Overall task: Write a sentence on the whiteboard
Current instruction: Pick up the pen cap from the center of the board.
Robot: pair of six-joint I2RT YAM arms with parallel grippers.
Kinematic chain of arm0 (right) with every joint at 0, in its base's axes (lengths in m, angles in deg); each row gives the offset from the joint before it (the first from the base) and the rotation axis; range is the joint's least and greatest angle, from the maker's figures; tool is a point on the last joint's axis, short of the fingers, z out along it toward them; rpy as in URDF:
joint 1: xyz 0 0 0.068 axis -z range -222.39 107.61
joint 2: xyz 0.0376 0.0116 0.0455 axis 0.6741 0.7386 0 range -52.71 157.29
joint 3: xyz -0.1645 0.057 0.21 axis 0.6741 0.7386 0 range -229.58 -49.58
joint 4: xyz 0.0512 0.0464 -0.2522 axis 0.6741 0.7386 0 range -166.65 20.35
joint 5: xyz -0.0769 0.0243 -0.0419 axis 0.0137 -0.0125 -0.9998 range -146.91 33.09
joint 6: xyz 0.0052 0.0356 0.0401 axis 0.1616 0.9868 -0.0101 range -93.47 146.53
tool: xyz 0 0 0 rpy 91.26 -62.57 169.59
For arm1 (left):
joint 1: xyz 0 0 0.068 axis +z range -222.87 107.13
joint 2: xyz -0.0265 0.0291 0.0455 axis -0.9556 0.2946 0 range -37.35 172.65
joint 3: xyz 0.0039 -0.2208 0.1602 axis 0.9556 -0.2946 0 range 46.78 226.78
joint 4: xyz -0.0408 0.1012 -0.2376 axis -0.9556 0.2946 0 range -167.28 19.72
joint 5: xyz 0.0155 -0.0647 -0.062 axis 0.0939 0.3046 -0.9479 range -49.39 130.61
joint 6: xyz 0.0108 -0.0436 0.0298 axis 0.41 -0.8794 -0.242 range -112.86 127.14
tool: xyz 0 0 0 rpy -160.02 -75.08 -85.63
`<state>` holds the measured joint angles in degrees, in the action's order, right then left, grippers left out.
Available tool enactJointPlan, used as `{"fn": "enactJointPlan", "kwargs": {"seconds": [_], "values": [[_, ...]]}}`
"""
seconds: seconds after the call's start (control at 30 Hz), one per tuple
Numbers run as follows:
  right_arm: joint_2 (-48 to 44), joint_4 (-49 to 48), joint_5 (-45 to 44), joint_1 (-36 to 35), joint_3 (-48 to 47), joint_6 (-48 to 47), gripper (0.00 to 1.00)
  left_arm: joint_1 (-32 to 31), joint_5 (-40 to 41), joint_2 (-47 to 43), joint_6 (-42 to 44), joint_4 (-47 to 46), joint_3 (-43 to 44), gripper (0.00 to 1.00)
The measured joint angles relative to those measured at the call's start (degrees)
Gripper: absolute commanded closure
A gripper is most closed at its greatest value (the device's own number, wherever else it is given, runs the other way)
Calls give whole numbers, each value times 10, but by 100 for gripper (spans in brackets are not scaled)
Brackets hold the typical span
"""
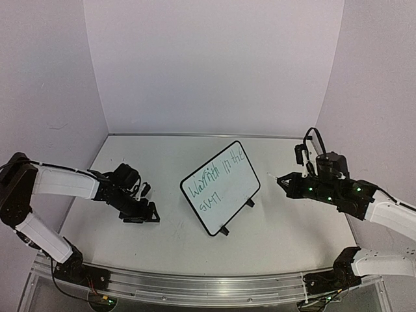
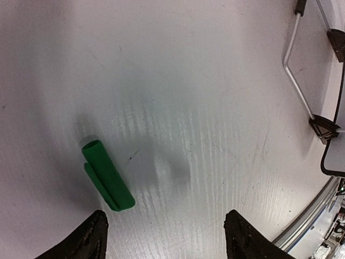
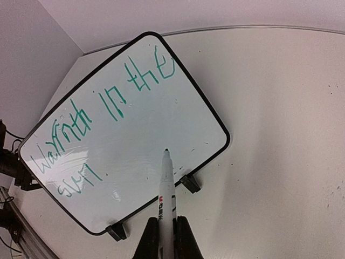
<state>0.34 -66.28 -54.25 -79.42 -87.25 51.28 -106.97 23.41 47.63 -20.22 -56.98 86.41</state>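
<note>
The whiteboard (image 1: pixel 220 186) stands tilted on two black feet at the table's middle, with green writing "Warmth in the sun" on it; it also shows in the right wrist view (image 3: pixel 124 135). My right gripper (image 1: pixel 283 182) is shut on a white marker (image 3: pixel 166 189), uncapped, its tip pointing at the board's lower right part, a little off the surface. My left gripper (image 1: pixel 144 211) is open and empty, low over the table left of the board. A green marker cap (image 2: pixel 107 175) lies on the table just ahead of its left finger.
The table's metal front rail (image 1: pixel 195 286) runs along the near edge. White walls close the back and both sides. A board foot (image 2: pixel 325 128) and a thin metal stand wire (image 2: pixel 295 70) show at the right of the left wrist view.
</note>
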Motion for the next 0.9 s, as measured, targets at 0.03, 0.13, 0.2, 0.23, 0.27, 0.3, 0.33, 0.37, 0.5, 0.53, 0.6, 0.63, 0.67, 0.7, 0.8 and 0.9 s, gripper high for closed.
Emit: {"fn": "enactJointPlan", "kwargs": {"seconds": [0.03, 0.13, 0.2, 0.23, 0.27, 0.3, 0.33, 0.37, 0.5, 0.53, 0.6, 0.63, 0.67, 0.7, 0.8, 0.9], "values": [[0, 0, 0, 0, 0, 0, 100, -1, 10, -3, -2, 4, 0, 42], [0, 0, 0, 0, 1, 0, 100, -1, 36, -5, -4, 8, 0, 51], [-1, 0, 0, 0, 1, 0, 100, -3, 48, -5, -6, 10, 2, 54], [-1, 0, 0, 0, 1, 0, 100, -4, 52, -4, -6, 13, 4, 55], [-1, 0, 0, 0, 1, 0, 100, -6, 56, -2, -5, 15, 8, 56], [-2, 0, 0, 0, 1, 0, 100, -7, 59, 2, -5, 18, 11, 57], [-3, 0, 0, 0, 1, 0, 100, -7, 62, 5, -5, 18, 14, 58], [-4, 0, 0, 0, 1, 0, 100, -7, 65, 9, -5, 18, 16, 58], [-7, 0, -1, 0, 1, 0, 100, -8, 78, 24, -5, 21, 17, 60], [-7, 0, -1, 0, 1, 0, 100, -8, 82, 26, -5, 23, 18, 60], [-7, 1, -1, 0, 1, 0, 100, -8, 92, 27, -6, 25, 22, 60], [-7, 1, -2, 0, 1, 0, 100, -8, 96, 28, -6, 26, 24, 60], [-7, 1, -2, 0, 1, 0, 100, -8, 100, 29, -6, 27, 25, 61], [-7, 1, -2, 0, 1, 0, 100, -8, 103, 31, -6, 28, 26, 61], [-7, 2, -2, 0, 1, 0, 100, -8, 112, 36, -5, 30, 30, 62], [-7, 2, -2, 0, 1, 0, 100, -9, 115, 42, -3, 36, 37, 62]]}}
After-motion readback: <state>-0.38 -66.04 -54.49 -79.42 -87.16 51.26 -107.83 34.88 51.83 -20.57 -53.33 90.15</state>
